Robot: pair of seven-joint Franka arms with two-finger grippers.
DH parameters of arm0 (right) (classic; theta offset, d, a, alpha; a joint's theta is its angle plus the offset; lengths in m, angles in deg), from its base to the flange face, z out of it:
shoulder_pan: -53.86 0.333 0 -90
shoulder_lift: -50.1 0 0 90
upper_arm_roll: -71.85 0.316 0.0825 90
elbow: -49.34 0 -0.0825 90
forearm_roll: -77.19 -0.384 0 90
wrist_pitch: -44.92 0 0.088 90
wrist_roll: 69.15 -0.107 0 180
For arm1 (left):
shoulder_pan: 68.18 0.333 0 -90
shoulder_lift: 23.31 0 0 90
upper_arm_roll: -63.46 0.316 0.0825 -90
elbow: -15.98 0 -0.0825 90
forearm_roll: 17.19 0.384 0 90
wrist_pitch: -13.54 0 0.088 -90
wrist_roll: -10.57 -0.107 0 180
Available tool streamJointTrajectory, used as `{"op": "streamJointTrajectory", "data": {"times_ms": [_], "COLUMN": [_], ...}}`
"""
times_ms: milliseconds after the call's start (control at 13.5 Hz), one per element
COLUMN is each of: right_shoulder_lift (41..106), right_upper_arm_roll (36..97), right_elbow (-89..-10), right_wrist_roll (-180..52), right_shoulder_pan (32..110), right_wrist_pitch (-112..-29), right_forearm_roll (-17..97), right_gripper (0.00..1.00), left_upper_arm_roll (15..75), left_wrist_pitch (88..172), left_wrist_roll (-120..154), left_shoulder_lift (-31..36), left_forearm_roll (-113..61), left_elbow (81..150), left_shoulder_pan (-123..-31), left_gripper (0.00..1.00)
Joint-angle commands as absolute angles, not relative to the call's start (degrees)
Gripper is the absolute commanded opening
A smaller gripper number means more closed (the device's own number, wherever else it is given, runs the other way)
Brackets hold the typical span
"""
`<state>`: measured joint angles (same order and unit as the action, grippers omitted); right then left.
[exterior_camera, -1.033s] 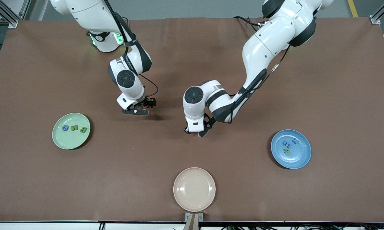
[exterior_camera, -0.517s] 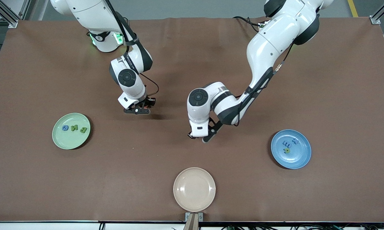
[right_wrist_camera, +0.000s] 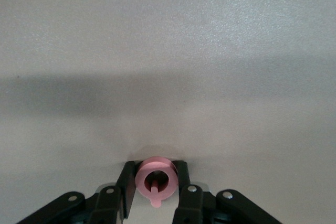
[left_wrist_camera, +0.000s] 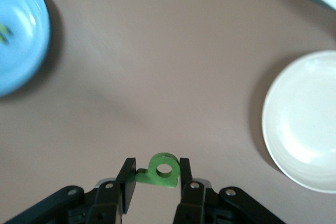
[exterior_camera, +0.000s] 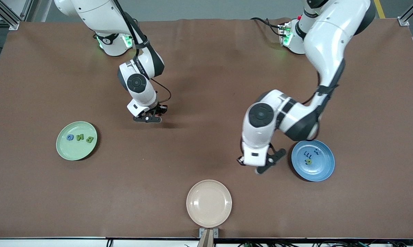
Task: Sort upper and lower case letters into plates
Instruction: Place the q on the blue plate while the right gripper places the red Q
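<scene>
Left gripper [left_wrist_camera: 155, 182]: clamped on a green letter [left_wrist_camera: 160, 170], up over bare table [exterior_camera: 206, 68] just beside the blue plate [exterior_camera: 324, 171].

Right gripper [right_wrist_camera: 156, 184]: fingers pressed against a pinkish-red round letter [right_wrist_camera: 155, 182], low at mid-table.

Blue plate: toward the left arm's end, held three small letters [exterior_camera: 309, 157].

Light green plate [exterior_camera: 64, 151]: toward the right arm's end, held three letters [exterior_camera: 80, 138] in a row.

Beige plate [exterior_camera: 209, 203]: at the table's front edge, middle.
</scene>
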<state>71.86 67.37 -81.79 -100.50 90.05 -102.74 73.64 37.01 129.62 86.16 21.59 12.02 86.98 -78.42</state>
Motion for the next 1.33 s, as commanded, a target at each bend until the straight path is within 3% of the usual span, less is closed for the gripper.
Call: {"op": "streamJointTrajectory", "data": {"times_ms": [0, 148, 369, 738, 1255], "right_shoulder_lift": [67.27, 64.01, 62.76, 64.07, 75.14], "right_upper_arm_roll": [66.75, 66.57, 66.40, 66.13, 66.22], "right_elbow": [-81.90, -78.39, -74.68, -73.62, -64.67], "right_wrist_roll": [-100.01, -94.33, -81.67, -68.56, -61.15], "right_shoulder_pan": [89.55, 85.35, 75.95, 61.27, 50.87], "right_wrist_pitch": [-96.98, -88.10, -82.88, -87.86, -91.13], "right_forearm_roll": [72.97, 73.14, 74.20, 83.77, 83.61], "right_gripper": [0.14, 0.14, 0.14, 0.14, 0.14], "left_upper_arm_roll": [32.72, 29.03, 25.25, 21.37, 18.29], "left_wrist_pitch": [128.42, 124.31, 123.58, 124.02, 124.73], "left_wrist_roll": [78.54, 70.19, 67.35, 58.84, 56.27], "left_shoulder_lift": [17.66, 15.81, 13.52, 11.67, 11.58], "left_forearm_roll": [10.67, 10.67, 10.76, 11.02, 11.73], "left_elbow": [90.59, 93.83, 98.95, 103.17, 108.36], "left_shoulder_pan": [-70.94, -64.87, -58.70, -49.57, -42.25], "left_gripper": [0.00, 0.00, 0.00, 0.00, 0.00]}}
